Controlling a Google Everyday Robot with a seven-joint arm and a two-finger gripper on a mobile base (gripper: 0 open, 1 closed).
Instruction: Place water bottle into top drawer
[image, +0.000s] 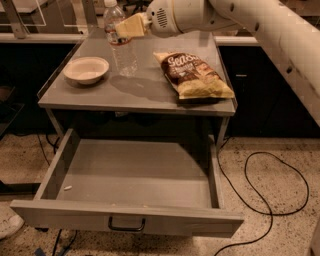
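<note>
My tool (127, 27) sits at the top of the frame, left of centre, closed on the bottle (122, 52) just below its white cap, at the label band. The bottle leans a little, cap to the left and base to the right, which tells me the grip carries it rather than the surface (150, 92). Its base has cleared the surface.

Left of the bottle, a pale bowl (86, 70) rests on the surface, near but apart. To the right lies a chip bag (195, 75), flat and well clear of my tool.

Below, across the lower half of the frame, the drawer (75, 215) stands pulled fully out, its dark handle (126, 225) at the bottom centre. Its floor is bare but for a small white speck near the left wall.

So the drawer is open and the grasp looks made. That, I judge, is the first half. Left to do: carry the bottle forward over the front edge of the surface, lower it into the drawer and let go. Nothing of the bottle is in the drawer yet.
</note>
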